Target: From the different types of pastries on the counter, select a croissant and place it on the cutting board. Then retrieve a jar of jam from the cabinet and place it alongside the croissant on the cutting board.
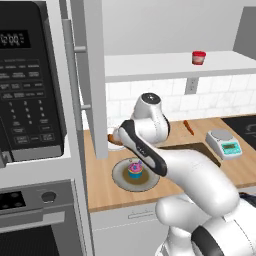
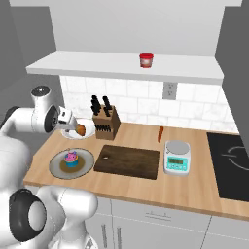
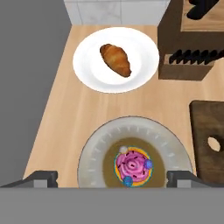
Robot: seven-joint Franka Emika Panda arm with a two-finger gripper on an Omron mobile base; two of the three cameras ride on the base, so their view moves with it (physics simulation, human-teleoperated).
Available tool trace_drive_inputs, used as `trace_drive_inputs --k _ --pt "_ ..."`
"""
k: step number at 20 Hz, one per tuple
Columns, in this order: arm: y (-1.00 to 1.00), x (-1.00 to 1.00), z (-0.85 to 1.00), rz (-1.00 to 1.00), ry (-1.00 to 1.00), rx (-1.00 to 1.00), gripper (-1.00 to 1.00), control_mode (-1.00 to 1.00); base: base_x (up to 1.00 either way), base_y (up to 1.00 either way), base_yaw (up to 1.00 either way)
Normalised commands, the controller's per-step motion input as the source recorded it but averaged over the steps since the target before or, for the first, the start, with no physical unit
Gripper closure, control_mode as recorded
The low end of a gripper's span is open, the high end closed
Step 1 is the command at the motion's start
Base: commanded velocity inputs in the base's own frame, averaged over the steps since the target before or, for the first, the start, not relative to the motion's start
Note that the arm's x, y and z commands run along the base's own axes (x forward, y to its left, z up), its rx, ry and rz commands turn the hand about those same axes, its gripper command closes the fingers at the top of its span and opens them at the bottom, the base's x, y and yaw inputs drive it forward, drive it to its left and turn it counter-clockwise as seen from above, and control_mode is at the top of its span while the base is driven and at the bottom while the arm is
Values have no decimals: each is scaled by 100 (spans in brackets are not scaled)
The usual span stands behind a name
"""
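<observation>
The golden-brown croissant (image 3: 116,60) lies on a white plate (image 3: 87,57) at the counter's left end, also in the right base view (image 2: 80,129). Nearer me, the pink-frosted cupcake (image 3: 133,167) in its blue wrapper stands on a round grey plate (image 3: 94,148). My gripper (image 3: 113,177) hangs open above these two plates, nothing between its fingers. To the right lies the dark cutting board (image 2: 129,162), its hole (image 3: 214,143) near the corner. The red jam jar (image 2: 145,60) stands on the white cabinet shelf (image 2: 97,65) above the tan counter (image 2: 146,189).
A knife block (image 2: 106,121) stands right of the croissant plate, close to the board. A carrot (image 2: 160,133) and a kitchen scale (image 2: 177,158) sit past the board, and a black cooktop (image 2: 231,163) is at the far right. A microwave (image 1: 25,75) and grey panel (image 1: 95,75) wall off the left.
</observation>
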Motion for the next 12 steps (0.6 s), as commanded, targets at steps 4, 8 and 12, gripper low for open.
trace_drive_inputs --k 4,8,12 --pt "38 76 -2 0 0 0 -100 -100 0 0 0" --pt "18 74 0 0 0 0 -100 -100 0 0 0" --pt "0 75 -3 0 2 0 -100 -100 0 0 0"
